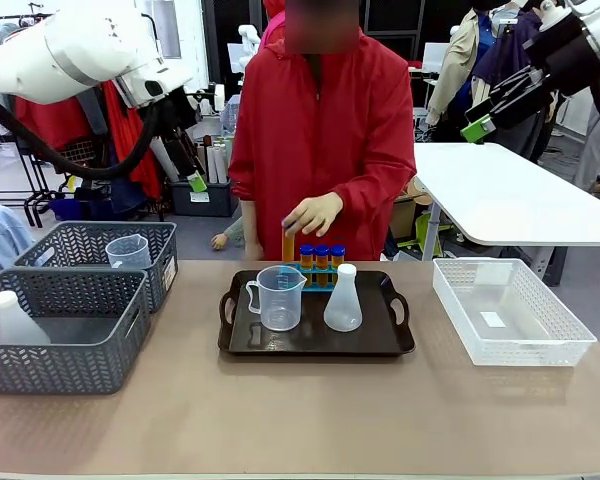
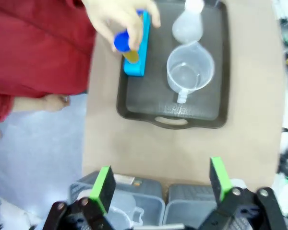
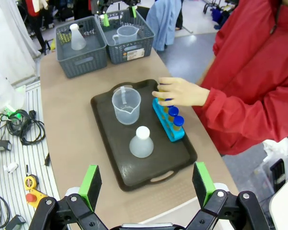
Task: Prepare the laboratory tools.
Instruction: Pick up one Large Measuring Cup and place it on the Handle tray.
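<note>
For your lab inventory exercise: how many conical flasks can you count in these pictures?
2. One flask stands on the tray, right of the beaker. The other flask lies in the near grey basket on the robot's left.

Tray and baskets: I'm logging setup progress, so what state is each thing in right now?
Tray: holds beaker, flask, tube rack.
Beaker: upright, empty.
Flask: upright.
Tubes: capped, standing in blue rack.
Person's hand: gripping one tube.
Left gripper: open.
Right gripper: open.
White basket: empty.
</note>
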Motion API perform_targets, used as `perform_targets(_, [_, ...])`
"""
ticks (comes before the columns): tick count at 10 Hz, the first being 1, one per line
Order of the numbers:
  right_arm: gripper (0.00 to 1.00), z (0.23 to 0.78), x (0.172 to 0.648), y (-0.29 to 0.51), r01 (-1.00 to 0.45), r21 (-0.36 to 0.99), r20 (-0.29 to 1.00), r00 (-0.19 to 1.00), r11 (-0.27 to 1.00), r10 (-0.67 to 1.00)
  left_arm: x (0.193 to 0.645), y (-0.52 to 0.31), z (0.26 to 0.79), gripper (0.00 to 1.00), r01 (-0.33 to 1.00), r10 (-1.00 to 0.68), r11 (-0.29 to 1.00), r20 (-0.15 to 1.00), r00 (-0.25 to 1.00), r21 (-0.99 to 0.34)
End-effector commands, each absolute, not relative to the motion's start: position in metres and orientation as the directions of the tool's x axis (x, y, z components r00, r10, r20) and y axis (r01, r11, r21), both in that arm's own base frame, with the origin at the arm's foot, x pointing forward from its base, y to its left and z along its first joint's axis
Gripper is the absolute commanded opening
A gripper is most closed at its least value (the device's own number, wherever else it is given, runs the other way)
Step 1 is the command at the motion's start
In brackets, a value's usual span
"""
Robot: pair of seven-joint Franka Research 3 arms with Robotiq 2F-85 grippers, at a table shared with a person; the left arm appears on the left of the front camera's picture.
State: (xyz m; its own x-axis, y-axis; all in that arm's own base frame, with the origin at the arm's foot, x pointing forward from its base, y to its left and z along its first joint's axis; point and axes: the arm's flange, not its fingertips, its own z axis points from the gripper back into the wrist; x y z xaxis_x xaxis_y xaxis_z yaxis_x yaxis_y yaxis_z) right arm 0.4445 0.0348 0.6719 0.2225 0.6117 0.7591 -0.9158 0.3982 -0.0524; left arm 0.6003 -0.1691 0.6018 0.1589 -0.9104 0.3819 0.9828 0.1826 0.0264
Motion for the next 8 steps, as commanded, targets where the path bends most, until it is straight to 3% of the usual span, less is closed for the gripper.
perform_targets(1, [1.00,0.673,0.444,0.036,-0.918,-0.048,0.768,0.218,0.394,0.602,0.600,-0.173,0.598,1.00,0.984,-0.912,0.176,0.380,0.156,0.018])
perform_targets(6, [1.00,0.673,0.444,0.036,-0.918,-0.048,0.768,0.218,0.394,0.602,0.601,-0.176,0.597,1.00,0.985,-0.912,0.173,0.380,0.154,0.018])
perform_targets(8, [1.00,0.673,0.444,0.036,-0.918,-0.048,0.768,0.218,0.394,0.602,0.612,-0.158,0.607,1.00,0.978,-0.883,0.180,0.421,0.210,-0.110])
